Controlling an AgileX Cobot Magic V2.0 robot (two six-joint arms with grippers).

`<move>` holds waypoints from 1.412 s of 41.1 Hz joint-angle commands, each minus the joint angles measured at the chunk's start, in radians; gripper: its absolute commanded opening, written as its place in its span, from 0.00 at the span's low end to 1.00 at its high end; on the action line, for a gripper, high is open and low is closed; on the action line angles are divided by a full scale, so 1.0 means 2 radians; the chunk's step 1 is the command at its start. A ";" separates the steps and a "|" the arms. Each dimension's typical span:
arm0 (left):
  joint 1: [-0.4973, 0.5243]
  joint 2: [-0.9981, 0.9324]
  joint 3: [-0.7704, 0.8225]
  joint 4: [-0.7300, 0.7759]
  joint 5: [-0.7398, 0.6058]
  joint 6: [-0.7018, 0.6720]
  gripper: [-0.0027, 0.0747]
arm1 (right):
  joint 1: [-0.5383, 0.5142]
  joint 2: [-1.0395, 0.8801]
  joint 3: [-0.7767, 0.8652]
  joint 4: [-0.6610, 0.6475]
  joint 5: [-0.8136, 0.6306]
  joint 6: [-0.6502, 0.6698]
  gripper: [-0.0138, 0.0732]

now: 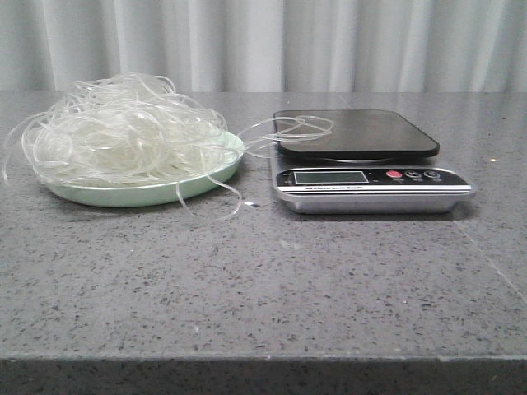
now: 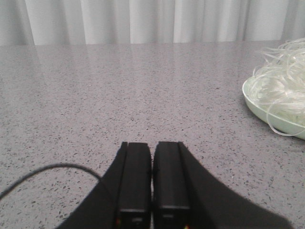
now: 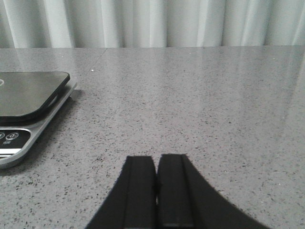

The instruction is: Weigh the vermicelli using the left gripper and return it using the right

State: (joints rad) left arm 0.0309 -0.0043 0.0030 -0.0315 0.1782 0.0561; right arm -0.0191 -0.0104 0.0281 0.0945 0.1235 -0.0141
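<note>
Both hands are sitting low over the grey speckled stone worktop, the left hand with its black fingers pressed together and gripping nothing, the right hand likewise pressed together and idle. Judging by this, the task is only starting: the vermicelli, a loose tangle of thin translucent whitish strands, is lying heaped on the pale green round plate, just beside the silver digital scale with the black glass platform, a few stray loops trailing onto that platform. Relative to the plate, the left hand is waiting well apart on the side away from the scale. Next, it probably needs to spread, reach the heap and pinch a clump.
</note>
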 commanded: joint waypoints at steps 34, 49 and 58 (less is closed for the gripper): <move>0.000 -0.011 0.004 -0.018 -0.079 -0.004 0.21 | -0.003 -0.008 -0.004 0.000 -0.037 0.000 0.33; 0.000 -0.008 -0.026 -0.035 -0.298 -0.004 0.21 | -0.003 -0.008 -0.004 0.000 -0.038 0.000 0.33; 0.000 0.053 -0.245 -0.011 -0.172 -0.004 0.21 | -0.003 -0.008 -0.004 0.000 -0.038 0.000 0.33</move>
State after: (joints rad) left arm 0.0309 0.0344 -0.3124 -0.0641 -0.1764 0.0561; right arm -0.0191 -0.0104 0.0281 0.0945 0.1235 -0.0141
